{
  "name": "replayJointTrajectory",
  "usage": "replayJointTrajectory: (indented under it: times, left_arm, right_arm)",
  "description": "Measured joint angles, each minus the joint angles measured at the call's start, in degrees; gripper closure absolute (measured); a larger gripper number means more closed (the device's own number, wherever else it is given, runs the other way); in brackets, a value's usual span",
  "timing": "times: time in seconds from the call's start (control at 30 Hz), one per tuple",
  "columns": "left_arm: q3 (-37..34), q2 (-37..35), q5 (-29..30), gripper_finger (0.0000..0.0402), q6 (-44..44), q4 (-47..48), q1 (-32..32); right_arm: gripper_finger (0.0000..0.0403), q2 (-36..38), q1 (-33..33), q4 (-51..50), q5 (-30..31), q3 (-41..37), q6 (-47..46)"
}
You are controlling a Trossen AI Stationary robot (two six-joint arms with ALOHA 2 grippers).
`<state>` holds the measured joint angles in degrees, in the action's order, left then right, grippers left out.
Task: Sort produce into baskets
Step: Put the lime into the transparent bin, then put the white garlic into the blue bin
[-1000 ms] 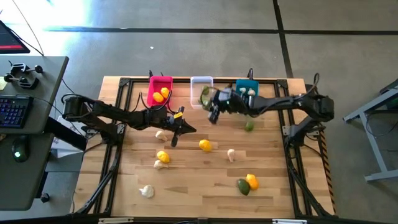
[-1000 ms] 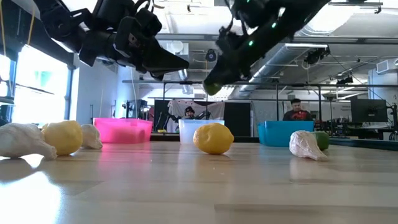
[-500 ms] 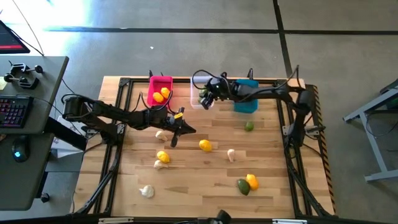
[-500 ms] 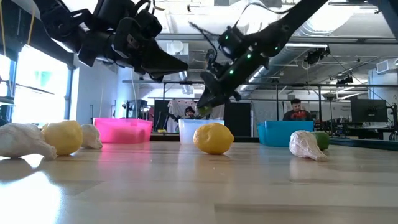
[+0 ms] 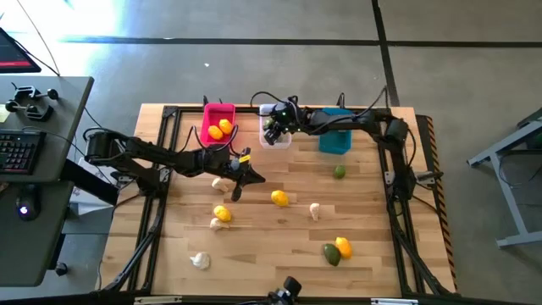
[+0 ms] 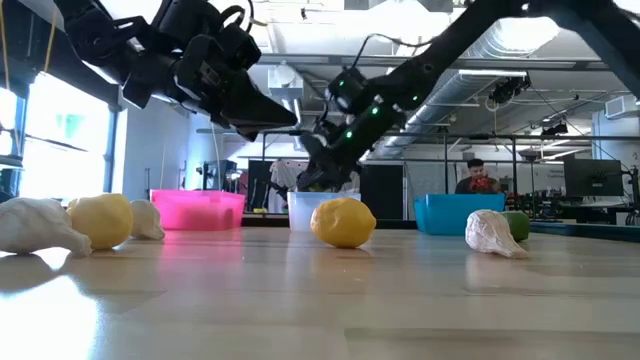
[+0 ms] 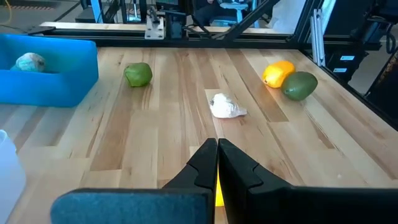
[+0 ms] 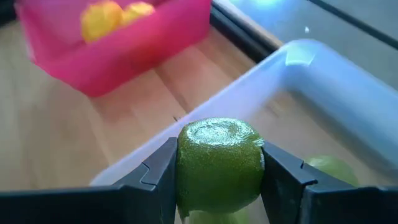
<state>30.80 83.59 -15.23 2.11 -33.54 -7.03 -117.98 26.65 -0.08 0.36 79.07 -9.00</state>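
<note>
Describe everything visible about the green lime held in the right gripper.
The round green lime has a glossy, finely dimpled skin, like a plastic toy, with a flattened top. The right gripper clamps it between two dark fingers, one on each side. It hangs above the translucent white plastic bin, over its near rim, not resting on anything. Another green piece lies in the bin behind it.

— What sort of place is this?

— A robotics lab or workshop, open-plan and industrial. The wooden table (image 5: 279, 229) stands in a black metal frame on a bare concrete floor (image 5: 254, 72).

— Anything besides the rig?

— A desk (image 5: 38, 186) with a keyboard (image 5: 19, 151) sits beside it. Beyond the table, exposed ceiling ducts (image 6: 520, 60), monitors (image 6: 590, 178) (several, on benches), and a person (image 6: 478, 178) seated at a workstation.
</note>
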Motion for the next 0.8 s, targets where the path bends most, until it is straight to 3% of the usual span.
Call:
replayJointTrajectory:
  times: [0.2,0.53,0.67,0.8]
  left_arm:
    - [0.0,0.0,0.0,0.0402,0.0,0.6,0.5]
    - [0.0,0.0,0.0,0.0401,0.8,0.7,0.5]
    - [0.0,0.0,0.0,0.0401,-0.1,0.7,0.5]
    - [0.0,-0.5,0.0,0.0402,0.0,1.4,0.4]
  right_arm:
    - [0.0233,-2.3,0.0,-3.7,4.0,3.7,-1.5]
    - [0.015,-2.5,-0.1,-5.3,5.5,3.8,-3.0]
    - [0.0149,-2.5,-0.1,-5.2,6.2,3.8,-3.3]
    - [0.0177,-1.9,-0.3,-5.4,8.5,3.7,-1.9]
